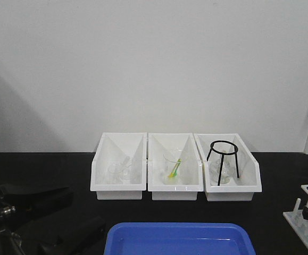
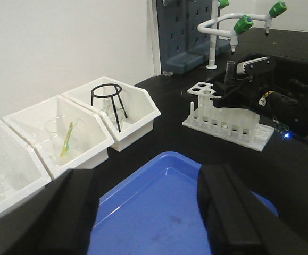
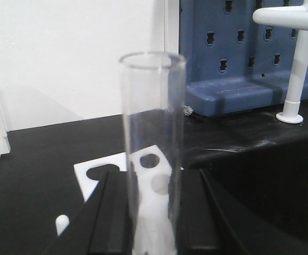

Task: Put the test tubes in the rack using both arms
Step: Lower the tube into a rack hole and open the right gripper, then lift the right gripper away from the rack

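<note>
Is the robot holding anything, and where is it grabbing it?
The right claw holds a test tube upright by its lower part. The left claw holds nothing.

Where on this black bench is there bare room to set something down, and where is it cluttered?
Free: the strip of black bench between the three white bins and the blue tray, and the stretch from the tray to the test tube rack. The tray's floor is also bare. Crowded: around the rack, where the right hand holds a test tube.

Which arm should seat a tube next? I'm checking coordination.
Right: its gripper holds a test tube upright beside the rack. The left gripper hangs open and empty over the blue tray.
</note>
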`<state>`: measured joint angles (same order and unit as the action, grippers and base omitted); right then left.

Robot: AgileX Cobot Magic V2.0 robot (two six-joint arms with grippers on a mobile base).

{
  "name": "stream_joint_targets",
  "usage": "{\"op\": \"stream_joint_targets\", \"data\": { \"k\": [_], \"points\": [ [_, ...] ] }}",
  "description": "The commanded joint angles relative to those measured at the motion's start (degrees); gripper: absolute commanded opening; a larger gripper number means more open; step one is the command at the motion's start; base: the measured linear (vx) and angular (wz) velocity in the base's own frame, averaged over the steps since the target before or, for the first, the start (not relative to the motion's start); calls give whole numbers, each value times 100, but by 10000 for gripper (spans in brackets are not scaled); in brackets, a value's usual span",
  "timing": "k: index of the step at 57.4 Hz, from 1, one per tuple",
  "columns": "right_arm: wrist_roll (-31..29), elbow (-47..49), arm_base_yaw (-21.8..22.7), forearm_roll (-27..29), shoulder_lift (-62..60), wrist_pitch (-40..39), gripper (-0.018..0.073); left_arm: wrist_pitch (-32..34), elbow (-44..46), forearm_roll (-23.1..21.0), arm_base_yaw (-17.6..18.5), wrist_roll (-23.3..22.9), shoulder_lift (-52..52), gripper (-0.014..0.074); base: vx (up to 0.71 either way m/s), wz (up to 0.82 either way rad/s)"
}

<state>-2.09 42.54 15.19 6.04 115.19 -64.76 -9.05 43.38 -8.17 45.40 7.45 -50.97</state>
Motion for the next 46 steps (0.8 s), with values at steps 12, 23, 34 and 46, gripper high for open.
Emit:
{"op": "stream_joint_targets", "data": {
  "k": [12,23,34,46],
  "points": [
    [-38,58,35,29,-186,-218,230,540,177,-41,-1,-29,57,498,0,0],
    [-38,58,35,29,-186,-223,438,539,177,-41,-1,-63,57,498,0,0],
    [-121,58,35,34,-385,-216,545,539,177,-41,-1,-63,57,498,0,0],
    [-227,58,35,8,-1077,-171,546,534,177,-41,-1,-63,57,498,0,0]
  ]
}}
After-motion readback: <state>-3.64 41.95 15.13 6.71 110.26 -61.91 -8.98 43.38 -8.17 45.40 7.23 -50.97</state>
